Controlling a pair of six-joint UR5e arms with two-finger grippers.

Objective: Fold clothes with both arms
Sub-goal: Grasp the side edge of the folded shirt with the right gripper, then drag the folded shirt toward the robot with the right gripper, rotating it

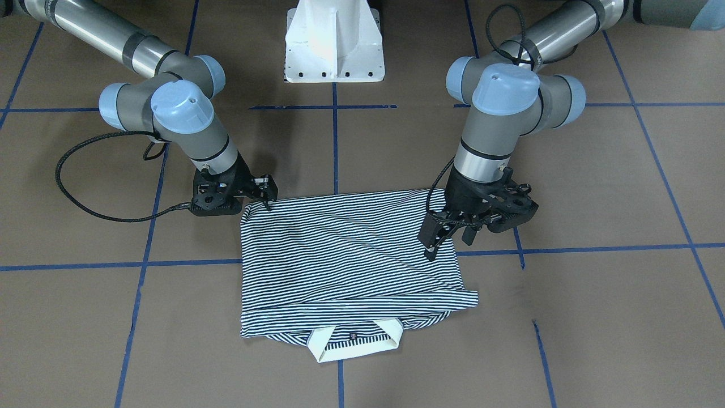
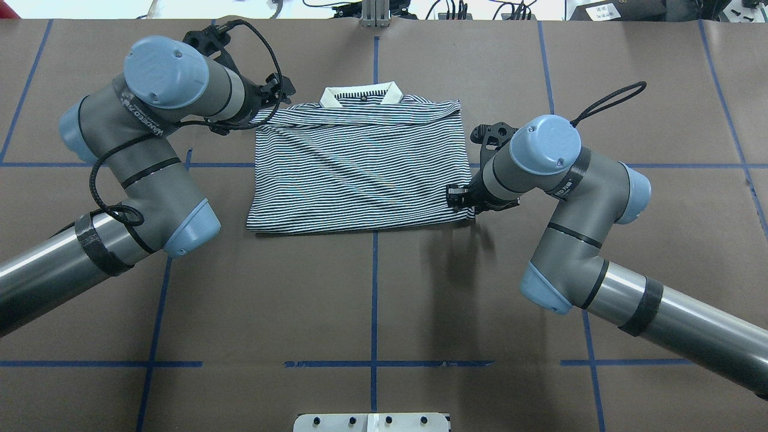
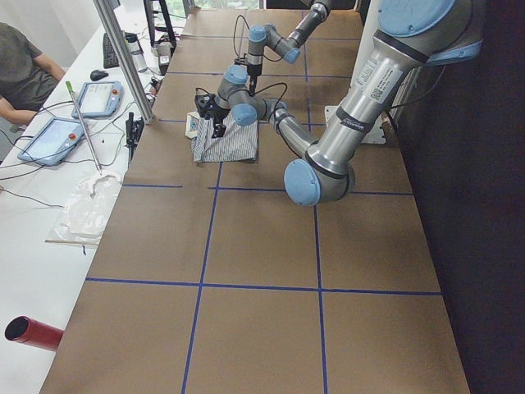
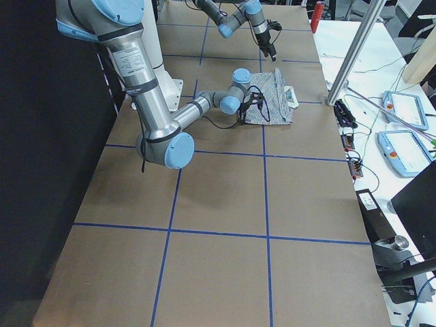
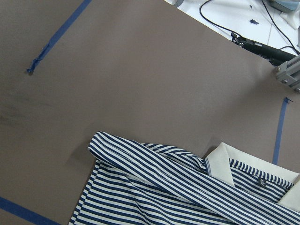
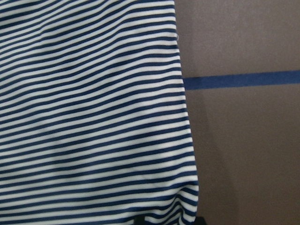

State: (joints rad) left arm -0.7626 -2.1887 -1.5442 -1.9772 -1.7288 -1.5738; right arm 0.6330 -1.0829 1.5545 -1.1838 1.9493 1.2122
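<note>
The clothes are one navy-and-white striped polo shirt, lying folded flat on the brown table with its white collar on the far side from the robot. My right gripper is low at the shirt's near right corner and closing on the fabric edge. The right wrist view is mostly filled with stripes. My left gripper hangs open and empty above the far left shoulder. The left wrist view looks down on that shoulder and the collar.
The white pedestal base stands at the robot's side of the table. Blue tape lines cross the brown surface. Beyond the far edge is a white desk with tablets and a seated person.
</note>
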